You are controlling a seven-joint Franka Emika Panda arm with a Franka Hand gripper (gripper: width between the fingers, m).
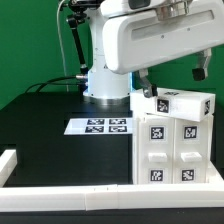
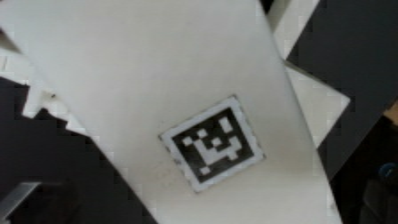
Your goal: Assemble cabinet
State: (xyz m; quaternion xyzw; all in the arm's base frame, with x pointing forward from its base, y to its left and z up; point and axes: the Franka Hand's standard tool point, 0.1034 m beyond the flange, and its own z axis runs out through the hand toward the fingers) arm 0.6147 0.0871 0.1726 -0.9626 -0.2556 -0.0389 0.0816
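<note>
The cabinet (image 1: pixel 170 150), a large white box with tagged square panels on its front, stands at the exterior view's right. A white tagged piece (image 1: pixel 185 103) lies slightly tilted across its top. My gripper (image 1: pixel 148 90) hangs over that piece's middle, mostly hidden behind the arm's big white link. In the wrist view a white panel (image 2: pixel 160 90) with one black-and-white tag (image 2: pixel 217 140) fills the picture at a slant, very close. My jaws stand wide open.
The marker board (image 1: pixel 100 125) lies flat on the black table in front of the robot base (image 1: pixel 105 80). Long white border rails run along the front (image 1: pixel 60 195) and the left edge (image 1: pixel 8 165).
</note>
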